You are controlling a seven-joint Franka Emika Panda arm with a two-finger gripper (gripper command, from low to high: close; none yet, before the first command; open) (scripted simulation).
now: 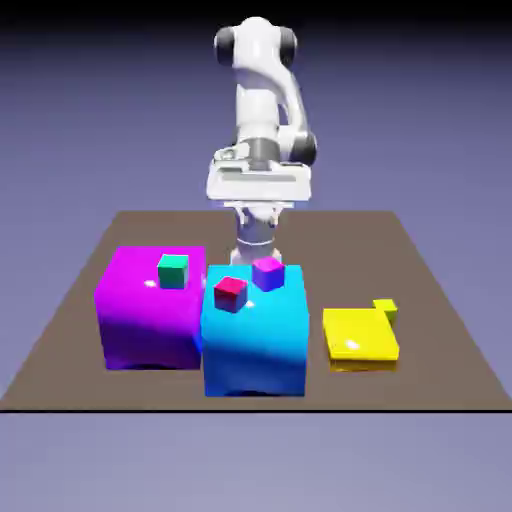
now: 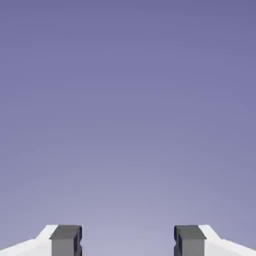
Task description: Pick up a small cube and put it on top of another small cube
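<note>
Exterior view: the arm (image 1: 262,110) stands at upper centre of the frame, at the far edge of the brown tabletop (image 1: 440,330). Its hand sits behind the blocks, above centre; the fingers themselves cannot be made out in this view.

Hand view: the fingers (image 2: 128,241) show at the bottom edge as two grey tips, one left of centre, one right of centre, spread wide apart. Nothing lies between them. The rest of that frame is plain blue-violet backdrop.

Objects on the tabletop, exterior view:
- Magenta block (image 1: 150,315), large, left of centre. A small green cube (image 1: 173,270) rests on its top face, toward the right side.
- Blue block (image 1: 255,340), large, centre, touching or just beside the magenta block's right face. Two small cubes rest on its top: a red cube (image 1: 231,293) toward the left, and a purple cube (image 1: 267,273) up and to the right of it, near but apart.
- Flat yellow block (image 1: 361,337), right of centre, apart from the blue block.
- Small yellow cube (image 1: 386,309), on the tabletop at the flat block's upper right corner, just beside or touching it; contact cannot be confirmed. It is well apart from the fingers.
</note>
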